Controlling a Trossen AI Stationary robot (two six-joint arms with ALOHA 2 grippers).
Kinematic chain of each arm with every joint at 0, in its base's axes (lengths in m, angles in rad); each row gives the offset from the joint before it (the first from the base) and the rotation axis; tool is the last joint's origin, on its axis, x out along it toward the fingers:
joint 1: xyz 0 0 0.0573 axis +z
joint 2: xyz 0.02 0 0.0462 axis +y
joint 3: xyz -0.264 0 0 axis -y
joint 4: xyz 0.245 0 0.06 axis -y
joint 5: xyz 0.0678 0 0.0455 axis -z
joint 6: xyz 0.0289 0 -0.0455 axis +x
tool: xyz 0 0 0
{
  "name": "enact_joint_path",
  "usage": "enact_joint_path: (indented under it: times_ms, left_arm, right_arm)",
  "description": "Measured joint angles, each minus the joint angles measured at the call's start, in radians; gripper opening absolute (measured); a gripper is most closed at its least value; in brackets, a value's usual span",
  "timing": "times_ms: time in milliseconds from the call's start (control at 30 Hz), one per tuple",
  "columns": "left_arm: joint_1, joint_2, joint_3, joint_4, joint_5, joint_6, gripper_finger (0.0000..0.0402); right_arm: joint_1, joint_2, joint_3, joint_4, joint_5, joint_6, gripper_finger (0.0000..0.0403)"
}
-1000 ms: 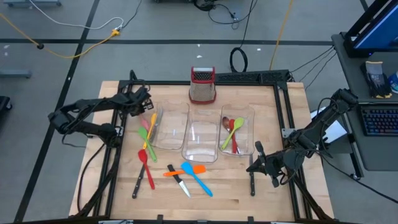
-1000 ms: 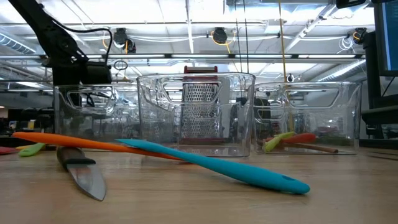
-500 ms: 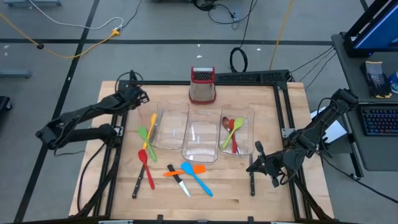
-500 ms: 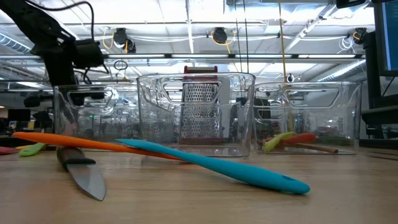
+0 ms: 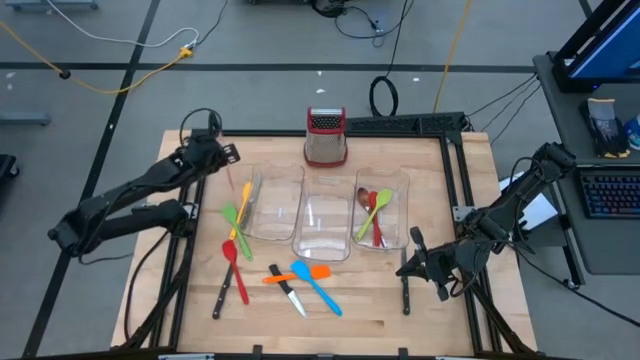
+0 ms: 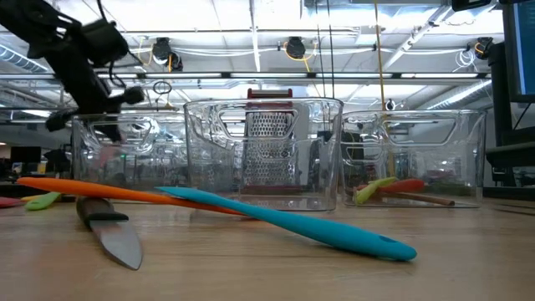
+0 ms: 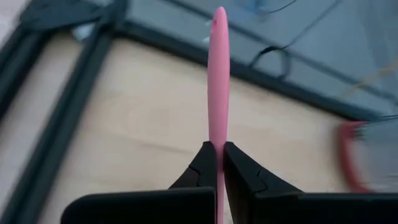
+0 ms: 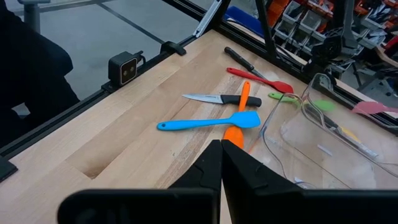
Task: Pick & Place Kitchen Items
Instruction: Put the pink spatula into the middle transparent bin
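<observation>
My left gripper (image 5: 226, 157) is at the table's far left, raised above the table beside the left clear bin (image 5: 275, 205), and shut on a pink utensil (image 7: 219, 74). My right gripper (image 5: 408, 266) waits shut and empty at the near right. A yellow utensil (image 5: 243, 205) leans on the left bin's rim, with a green spoon (image 5: 231, 215) beside it. On the wood lie a red spoon (image 5: 233, 268), an orange spatula (image 5: 295, 276), a blue spatula (image 5: 316, 285) and three black-handled knives (image 5: 288, 290). The right bin (image 5: 381, 215) holds red, green and brown utensils. My left gripper pinches the pink utensil between its two fingers (image 7: 239, 171), with the fingers lying along its length. The slim stem (image 7: 219, 134) runs back between the fingers and juts out well past their tips. The fingers slant down toward the table. The utensil is lifted clear of the wood.
A steel box grater with a red top (image 5: 326, 137) stands at the far edge behind the bins. The middle bin (image 5: 325, 222) holds nothing. A black frame (image 5: 455, 170) runs round the table. There is bare wood along the near edge and at the far left corner.
My left gripper has risen from the left bin's rim and drawn back toward the table's far left corner, tipping up from steeply downward to a shallower slant. It carries the pink utensil clear of the table. The other utensils lie as before.
</observation>
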Motion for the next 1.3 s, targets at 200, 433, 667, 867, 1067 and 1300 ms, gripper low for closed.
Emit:
enact_joint_path:
  times_ms: [200,433,667,867,1067,1300]
  left_arm:
    - [-0.042,-0.119,0.001,0.114,0.023,0.053,0.0002]
    - [-0.089,-0.236,0.002,0.24,0.103,0.114,0.0001]
    - [-0.174,-0.264,0.003,0.47,0.289,0.144,0.0001]
    - [-0.28,-0.236,0.003,0.549,0.382,0.115,0.0]
    - [-0.404,-0.176,0.003,0.598,0.401,0.035,0.0]
    - [-0.543,-0.057,0.003,0.755,0.402,-0.041,0.0]
  right_arm:
    - [0.0,0.0,0.0,0.0,0.0,0.0,0.0]
    - [0.0,0.0,0.0,0.0,0.001,-0.005,0.0]
    - [-0.013,0.014,0.0,0.084,0.004,-0.123,0.0]
    - [-0.054,0.107,0.0,0.282,0.005,-0.408,0.0]
    - [-0.128,0.251,0.0,0.449,0.005,-0.667,0.0]
    - [-0.237,0.409,0.0,0.723,0.066,-0.887,0.0]
